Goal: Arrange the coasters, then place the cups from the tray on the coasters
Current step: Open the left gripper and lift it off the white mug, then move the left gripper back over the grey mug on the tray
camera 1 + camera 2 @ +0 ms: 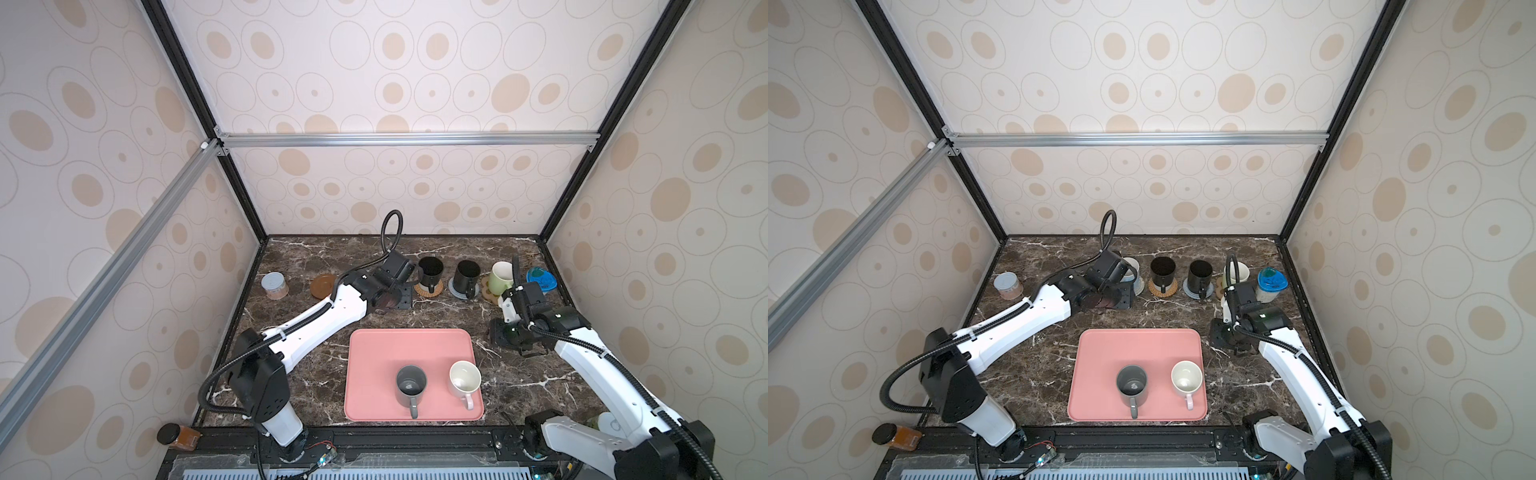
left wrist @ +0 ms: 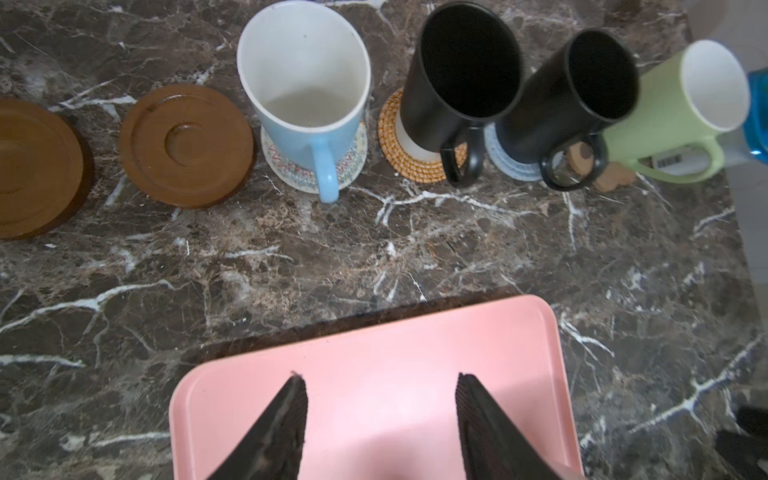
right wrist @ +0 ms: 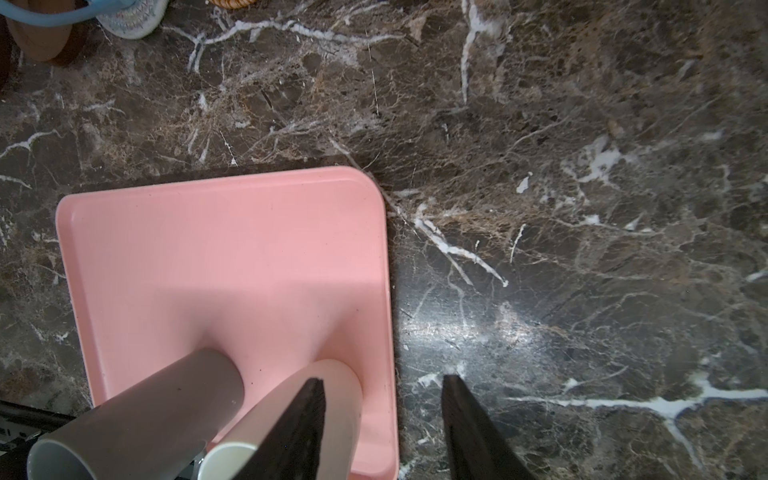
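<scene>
Left claw (image 2: 381, 378): jaws stand apart with nothing between them. It hangs over the table (image 1: 515, 374) between the coaster row and the tray (image 1: 411, 345).

Right claw (image 3: 383, 379): jaws apart, empty, above the marble just beside the tray's right edge.

On tray: grey cup (image 1: 410, 384) and pink-handled cup (image 1: 464, 377), upright, near each other but not touching.

Back row:
- Blue-handled cup (image 2: 305, 95) on cream coaster (image 2: 349, 174).
- Black cup (image 2: 457, 79) on rattan coaster (image 2: 399, 149).
- Second black cup (image 2: 569, 91) on grey-blue coaster (image 2: 511, 170).
- Green cup (image 2: 673, 116) on paw coaster (image 2: 611, 180), mostly hidden.
- Wooden disc (image 2: 185, 143) beside the blue-handled cup is bare, as is the second disc (image 2: 33, 166) beyond it.
</scene>
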Motion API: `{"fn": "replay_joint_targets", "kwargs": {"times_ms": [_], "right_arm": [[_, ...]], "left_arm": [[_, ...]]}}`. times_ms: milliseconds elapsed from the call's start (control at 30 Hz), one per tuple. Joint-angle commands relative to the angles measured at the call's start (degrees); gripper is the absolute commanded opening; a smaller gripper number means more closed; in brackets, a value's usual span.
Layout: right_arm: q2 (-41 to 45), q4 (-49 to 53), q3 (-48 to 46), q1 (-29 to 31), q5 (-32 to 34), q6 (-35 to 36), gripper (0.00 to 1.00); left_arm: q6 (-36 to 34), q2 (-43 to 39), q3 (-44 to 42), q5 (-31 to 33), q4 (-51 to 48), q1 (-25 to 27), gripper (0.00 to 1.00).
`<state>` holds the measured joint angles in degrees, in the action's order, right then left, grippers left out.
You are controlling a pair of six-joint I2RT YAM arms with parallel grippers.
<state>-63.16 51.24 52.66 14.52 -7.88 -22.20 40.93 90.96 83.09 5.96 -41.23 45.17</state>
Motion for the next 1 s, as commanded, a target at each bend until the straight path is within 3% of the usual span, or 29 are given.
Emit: {"fn": "replay_joint_targets", "kwargs": {"times_ms": [0,300,567,833,967], "right_arm": [[-0.94,-0.18,1.52,0.32,0.15,1.5,0.5],[-2.43,-1.67,1.61,0.32,-1.51,3.2,0.5],[-3.0,-3.29,1.08,0.28,-2.82,3.82,0.5],[-3.72,-3.06,1.89,0.18,-2.39,5.36,0.49],[-4.53,-3.98,1.76,0.22,-3.14,5.24,0.5]], "left_arm": [[3.34,-5.56,-1.99,1.53,-5.53,2.88,0.59],[14.31,-16.81,-5.52,3.84,-16.24,14.59,0.6],[21.37,-16.07,-5.28,2.73,-20.9,26.3,0.65],[29.85,-15.82,-10.01,0.93,-20.62,34.83,0.66],[33.74,-16.54,-14.58,-1.22,-15.04,37.59,0.66]]}}
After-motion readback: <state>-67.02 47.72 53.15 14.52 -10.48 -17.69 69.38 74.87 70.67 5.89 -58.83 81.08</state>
